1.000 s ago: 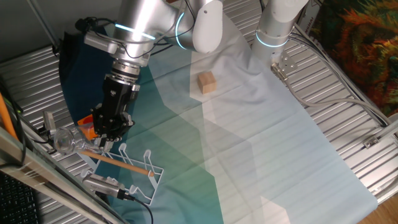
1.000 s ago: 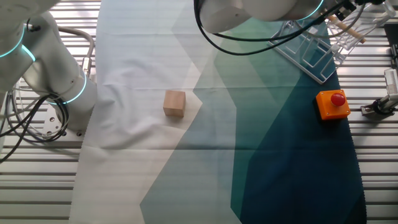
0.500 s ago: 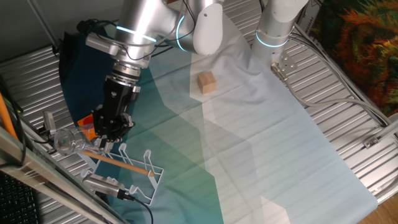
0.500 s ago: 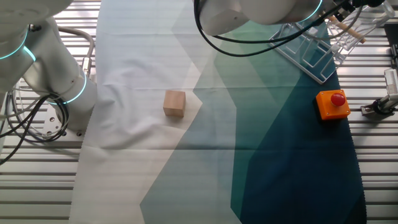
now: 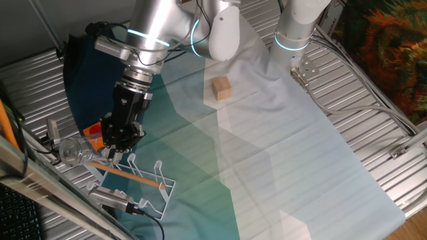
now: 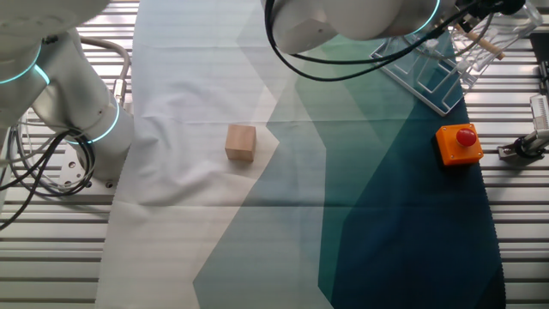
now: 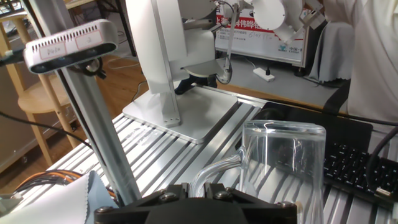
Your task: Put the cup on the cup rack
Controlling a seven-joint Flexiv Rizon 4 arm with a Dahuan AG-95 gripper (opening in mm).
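Arm shifted slightly; cup (image 7: 283, 165) held by its handle in fingers (image 5: 115, 152).

One cup (image 7: 283, 163), one cup rack (image 5: 137, 176), one wooden cube (image 6: 241, 142), one orange block (image 6: 458, 143).

clear cup (image 7: 283, 163) held in gripper
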